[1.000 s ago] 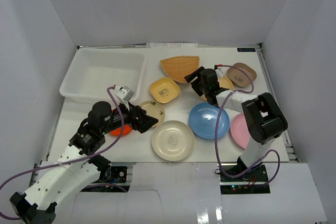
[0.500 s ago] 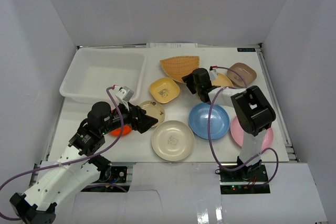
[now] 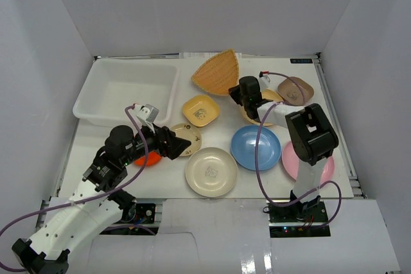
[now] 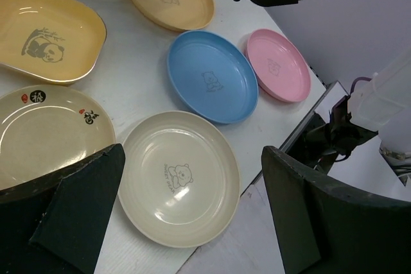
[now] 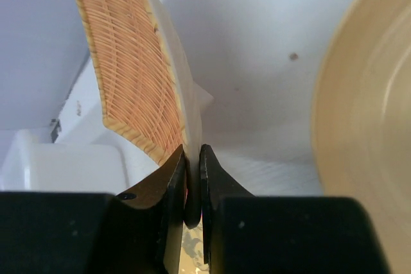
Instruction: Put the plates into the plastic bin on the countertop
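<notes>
Right pincer [image 5: 191,158] pinches the thin rim of the tan woven fan-shaped plate [image 3: 216,73], tilted up at 12 o'clock. This edge grip may slip before the white plastic bin [image 3: 87,104] at 10 o'clock. Left pincer [image 3: 173,142] gapes empty.

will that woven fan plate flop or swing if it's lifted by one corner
Probably stiff: the woven fan plate stands tilted up in the right gripper, pinched at one corner, with no visible sag. Likely light, since that thin edge grip seems enough to raise it. It may pivot or slip, as most of the plate sits far from the pinch.
</notes>
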`<state>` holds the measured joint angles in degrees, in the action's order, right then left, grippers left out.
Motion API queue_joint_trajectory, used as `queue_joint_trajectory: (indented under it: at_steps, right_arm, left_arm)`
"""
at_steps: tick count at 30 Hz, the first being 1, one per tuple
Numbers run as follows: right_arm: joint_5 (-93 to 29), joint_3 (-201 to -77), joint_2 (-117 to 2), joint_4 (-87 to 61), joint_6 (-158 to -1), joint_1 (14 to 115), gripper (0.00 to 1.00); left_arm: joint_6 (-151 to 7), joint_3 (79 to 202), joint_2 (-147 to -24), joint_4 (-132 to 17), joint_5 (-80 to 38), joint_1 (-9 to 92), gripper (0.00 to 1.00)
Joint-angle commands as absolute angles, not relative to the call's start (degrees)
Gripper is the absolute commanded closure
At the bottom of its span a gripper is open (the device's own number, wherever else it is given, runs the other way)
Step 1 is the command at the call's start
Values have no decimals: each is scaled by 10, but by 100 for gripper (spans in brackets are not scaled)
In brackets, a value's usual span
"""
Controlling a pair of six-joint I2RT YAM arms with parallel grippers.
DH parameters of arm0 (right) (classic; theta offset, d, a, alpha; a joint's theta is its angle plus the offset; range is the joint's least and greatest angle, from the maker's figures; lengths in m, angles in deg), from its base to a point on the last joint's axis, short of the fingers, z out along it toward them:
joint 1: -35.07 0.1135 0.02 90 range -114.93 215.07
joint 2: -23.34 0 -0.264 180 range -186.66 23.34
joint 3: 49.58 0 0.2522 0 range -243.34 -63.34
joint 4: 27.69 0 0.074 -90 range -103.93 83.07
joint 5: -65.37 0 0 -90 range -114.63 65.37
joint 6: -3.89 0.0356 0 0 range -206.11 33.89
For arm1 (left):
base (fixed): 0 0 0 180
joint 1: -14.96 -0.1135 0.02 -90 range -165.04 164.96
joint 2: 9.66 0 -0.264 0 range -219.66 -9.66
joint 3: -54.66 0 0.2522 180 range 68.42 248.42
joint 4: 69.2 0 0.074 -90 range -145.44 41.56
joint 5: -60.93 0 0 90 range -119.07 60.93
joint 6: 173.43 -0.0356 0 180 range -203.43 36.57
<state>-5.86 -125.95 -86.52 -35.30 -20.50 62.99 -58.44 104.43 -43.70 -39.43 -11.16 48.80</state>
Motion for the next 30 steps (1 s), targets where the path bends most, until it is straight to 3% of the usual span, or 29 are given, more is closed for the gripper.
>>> queue_joint_trajectory:
  at_steps: [1, 5, 15, 24, 30]
  right_arm:
    - [-37, -1319, -770, -447, -284, 620, 92]
    - [-66, -1297, -688, -446, -347, 605, 92]
    - [-344, -1102, -409, -356, -339, 599, 92]
    - [-480, -1077, -338, -283, -377, 599, 92]
    - [-521, -1061, -341, -290, -374, 599, 92]
  left_arm:
    - [-561, 1058, -437, -407, -138, 485, 2]
    - [-550, 1118, -473, -400, -162, 485, 2]
    - [-537, 1223, -598, -342, -282, 485, 2]
    - [-539, 1220, -601, -327, -278, 484, 3]
    - [-537, 1190, -597, -324, -282, 484, 14]
